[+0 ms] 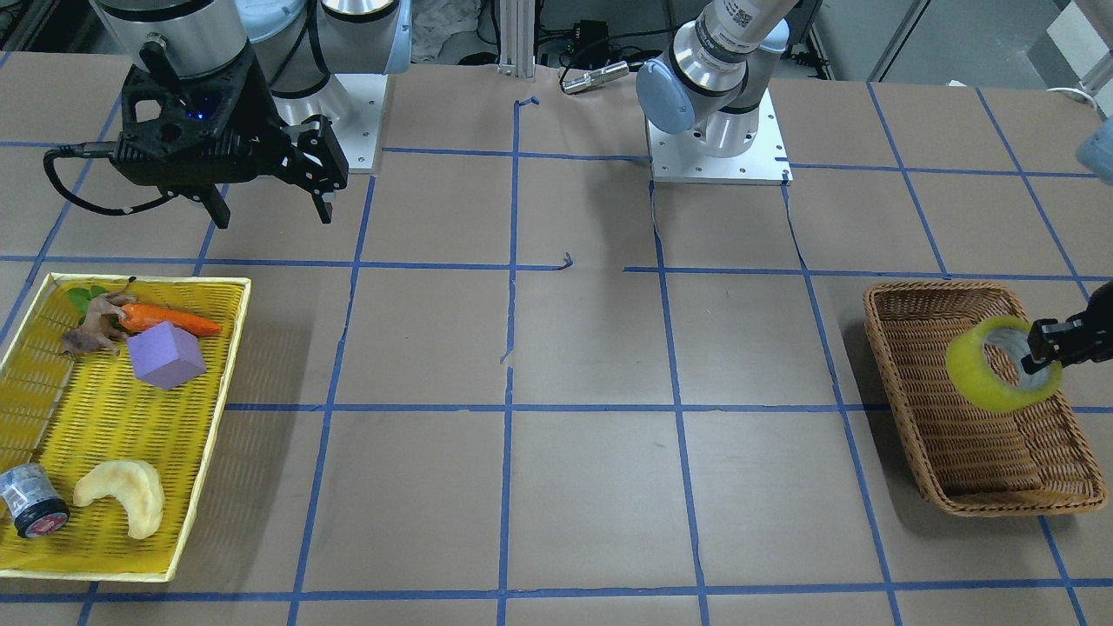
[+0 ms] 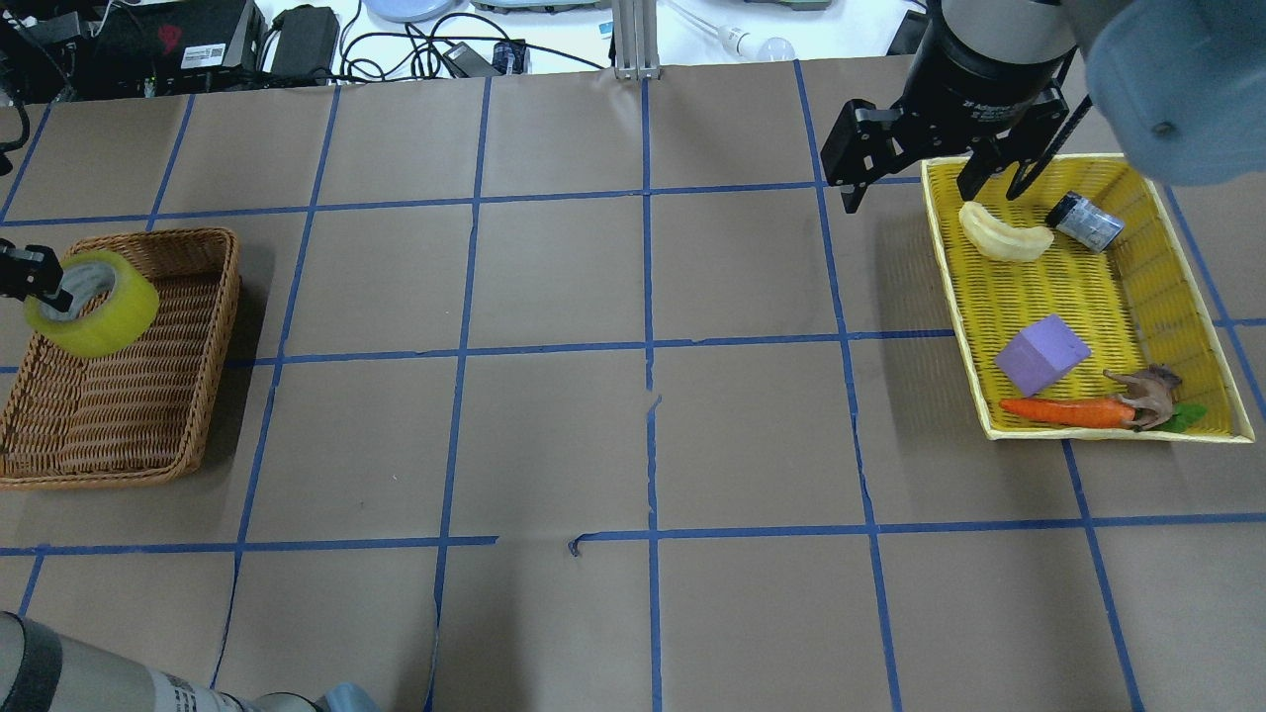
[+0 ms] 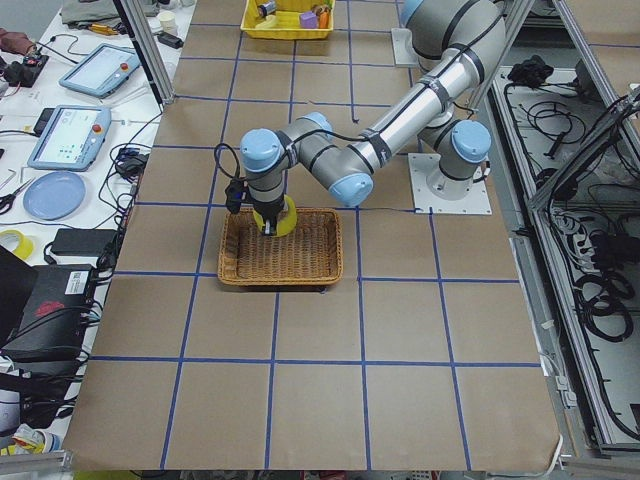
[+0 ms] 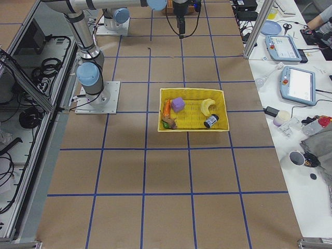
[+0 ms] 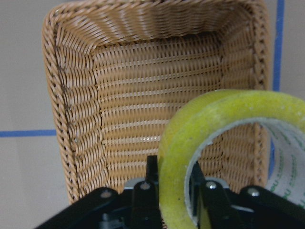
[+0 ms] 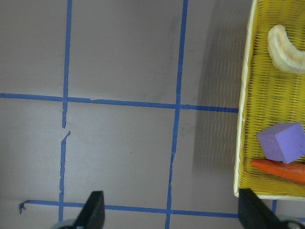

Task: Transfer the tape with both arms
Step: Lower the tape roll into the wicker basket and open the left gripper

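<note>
The yellow tape roll (image 1: 991,382) hangs tilted over the wicker basket (image 1: 878,339). My left gripper (image 1: 1039,352) is shut on it, with one finger inside the pale core and one outside the wall. The tape shows in the overhead view (image 2: 99,311), the left wrist view (image 5: 214,138) and the exterior left view (image 3: 278,218). It is held above the basket floor. My right gripper (image 1: 271,209) is open and empty, raised above the table beside the yellow tray (image 1: 217,365). In the overhead view the right gripper (image 2: 910,193) is at the tray's far corner.
The yellow tray (image 2: 954,316) holds an orange carrot (image 2: 1063,410), a purple cube (image 2: 1040,354), a pale banana shape (image 2: 1004,237), a brown figurine (image 2: 1147,394) and a small dark cylinder with a red end (image 1: 30,502). Blue tape lines grid the brown table.
</note>
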`<state>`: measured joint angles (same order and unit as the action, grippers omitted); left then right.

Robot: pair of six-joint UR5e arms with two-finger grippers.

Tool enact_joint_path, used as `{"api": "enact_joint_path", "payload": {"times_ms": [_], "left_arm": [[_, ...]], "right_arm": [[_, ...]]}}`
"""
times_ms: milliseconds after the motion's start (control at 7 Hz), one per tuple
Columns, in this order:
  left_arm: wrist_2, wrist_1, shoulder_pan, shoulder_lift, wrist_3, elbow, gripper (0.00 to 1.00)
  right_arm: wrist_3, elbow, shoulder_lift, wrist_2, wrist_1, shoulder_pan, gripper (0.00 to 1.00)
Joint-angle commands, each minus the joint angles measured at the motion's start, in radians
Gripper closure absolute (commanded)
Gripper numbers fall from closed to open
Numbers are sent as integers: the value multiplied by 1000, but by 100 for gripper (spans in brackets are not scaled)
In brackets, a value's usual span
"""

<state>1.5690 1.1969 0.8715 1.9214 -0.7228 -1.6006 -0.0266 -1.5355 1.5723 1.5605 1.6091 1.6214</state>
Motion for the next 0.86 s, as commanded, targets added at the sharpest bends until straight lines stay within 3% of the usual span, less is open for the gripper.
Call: {"api": "enact_joint_path", "payload": {"times_ms": [0, 143, 286, 429, 571, 714], "left_arm": [[0, -57, -39, 37, -17, -39, 100], [2, -59, -40, 44, -15, -41, 91], [2, -59, -40, 44, -13, -38, 72], [2, -57, -40, 38, -9, -38, 10], [5, -57, -40, 25, -9, -35, 0], [5, -48, -40, 19, -9, -29, 0]], "right_arm": [[-1, 0, 0, 0, 0, 0, 0], [-1, 0, 0, -2, 0, 0, 0], [1, 0, 0, -2, 0, 0, 0], [1, 0, 0, -2, 0, 0, 0], [1, 0, 0, -2, 0, 0, 0], [1, 0, 0, -2, 0, 0, 0]]}}
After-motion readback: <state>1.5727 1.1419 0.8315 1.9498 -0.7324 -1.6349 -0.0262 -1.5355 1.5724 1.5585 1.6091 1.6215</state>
